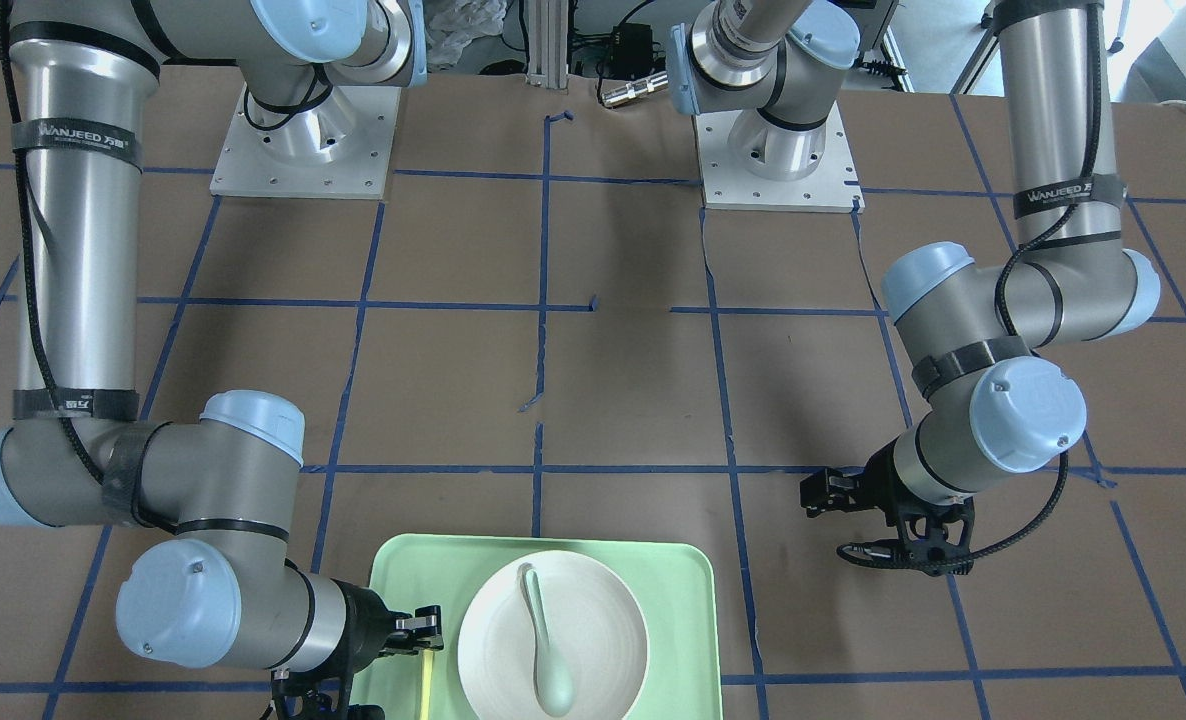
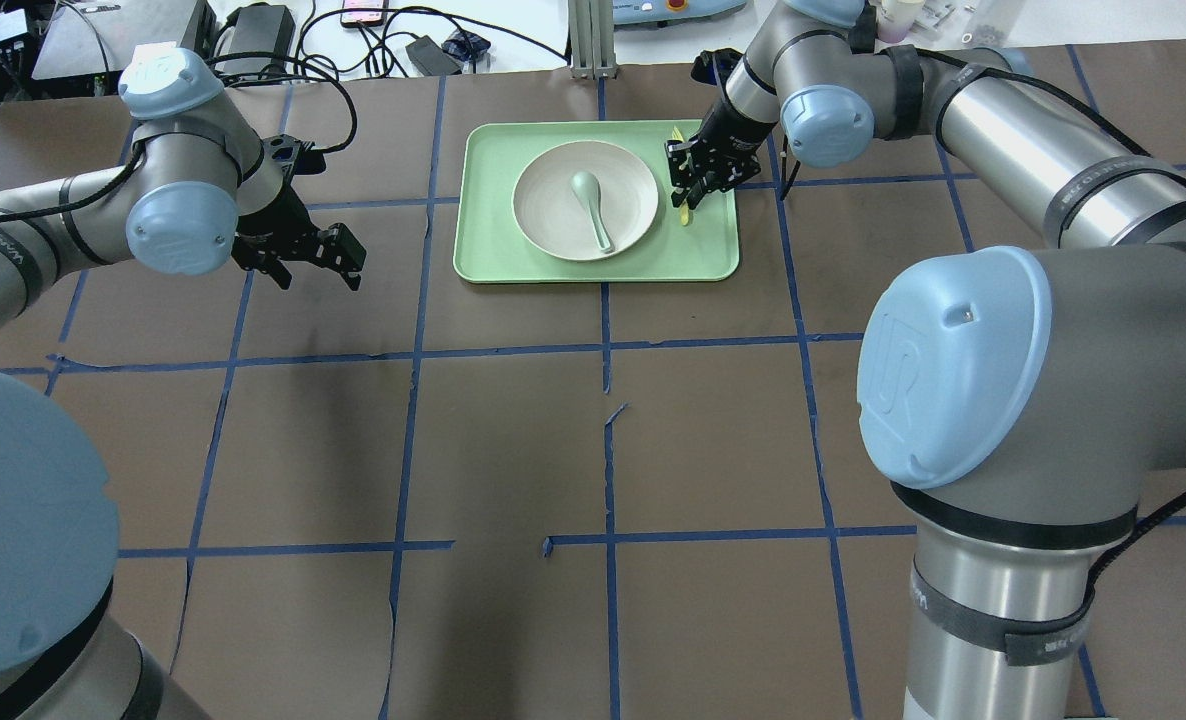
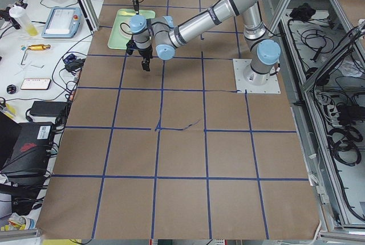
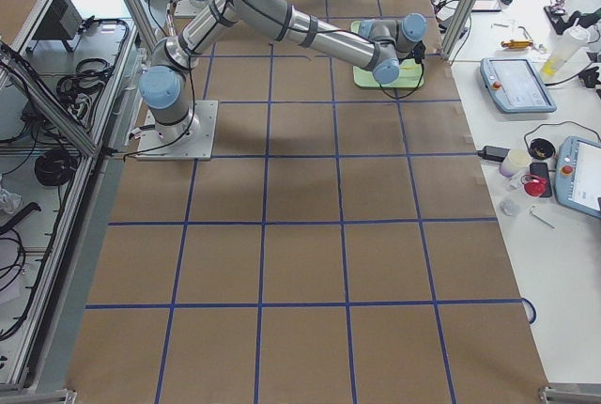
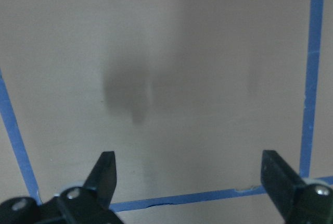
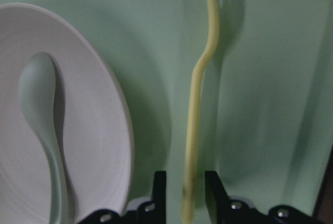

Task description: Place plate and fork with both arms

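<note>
The off-white plate (image 2: 553, 175) sits on the light-green tray (image 2: 493, 250) with a mint spoon (image 2: 593, 210) lying in it. The yellow fork (image 6: 200, 78) lies along the tray beside the plate, on the robot's right. My right gripper (image 2: 688, 200) stands over the fork's handle end, its fingers closed narrowly around it in the right wrist view (image 6: 186, 182). The fork is on the tray. My left gripper (image 2: 321, 283) is open and empty above bare table, left of the tray; the left wrist view (image 5: 190, 166) shows only table between its fingers.
Blue tape lines (image 2: 608, 350) grid the brown table. Both arm bases (image 1: 298, 150) are bolted at the robot's edge. Cables and electronics (image 2: 253, 30) lie past the table's far edge, behind the tray.
</note>
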### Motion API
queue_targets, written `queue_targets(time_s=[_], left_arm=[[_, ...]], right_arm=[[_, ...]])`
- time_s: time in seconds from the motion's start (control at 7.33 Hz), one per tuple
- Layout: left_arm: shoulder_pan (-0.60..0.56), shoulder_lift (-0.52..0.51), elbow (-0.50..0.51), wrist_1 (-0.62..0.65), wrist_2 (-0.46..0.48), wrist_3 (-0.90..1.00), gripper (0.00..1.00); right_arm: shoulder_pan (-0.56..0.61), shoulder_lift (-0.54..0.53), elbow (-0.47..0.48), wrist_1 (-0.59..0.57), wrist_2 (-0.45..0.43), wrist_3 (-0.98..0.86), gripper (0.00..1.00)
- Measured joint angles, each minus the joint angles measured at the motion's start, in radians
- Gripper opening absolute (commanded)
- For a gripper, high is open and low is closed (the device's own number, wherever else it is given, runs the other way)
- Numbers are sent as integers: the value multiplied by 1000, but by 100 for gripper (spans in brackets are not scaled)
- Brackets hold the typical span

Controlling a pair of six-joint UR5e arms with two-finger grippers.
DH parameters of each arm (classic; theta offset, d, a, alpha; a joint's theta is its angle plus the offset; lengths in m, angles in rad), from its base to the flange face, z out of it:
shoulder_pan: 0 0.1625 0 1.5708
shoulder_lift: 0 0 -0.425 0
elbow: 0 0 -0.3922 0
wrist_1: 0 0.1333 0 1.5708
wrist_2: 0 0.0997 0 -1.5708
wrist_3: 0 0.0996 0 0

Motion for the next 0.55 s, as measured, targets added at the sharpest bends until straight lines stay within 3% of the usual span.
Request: queue_targets(time_s=[0.55], left_arm=[[-8,43,11,-26,117,-2,100]], right_arm=[[0,-116,52,120,-63,3,100]])
